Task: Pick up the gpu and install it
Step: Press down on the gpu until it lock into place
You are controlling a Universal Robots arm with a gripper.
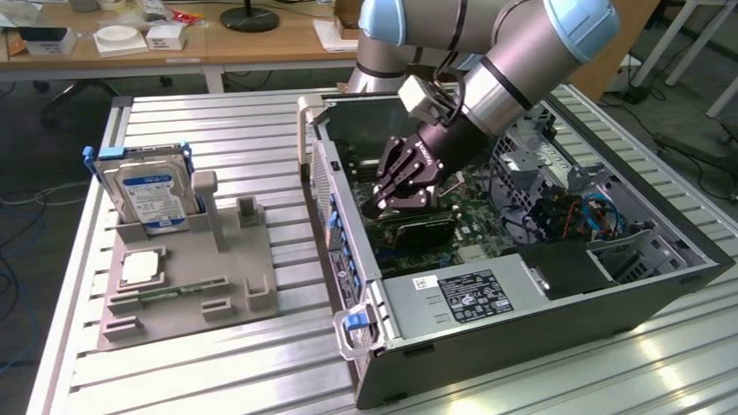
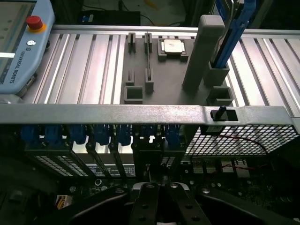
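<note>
Open black desktop computer case lying on side on ribbed aluminium tabletop. Grey robot arm reaching down into case. Black gripper low over motherboard; fingers pressed together. Gpu, flat green circuit-board card with black fan face, inside case, in front of and to right of fingertips in exterior view, not touching them. Grey moulded parts holder beside case, on exterior view's left, carrying upright silver hard drive with blue-white label.
</note>
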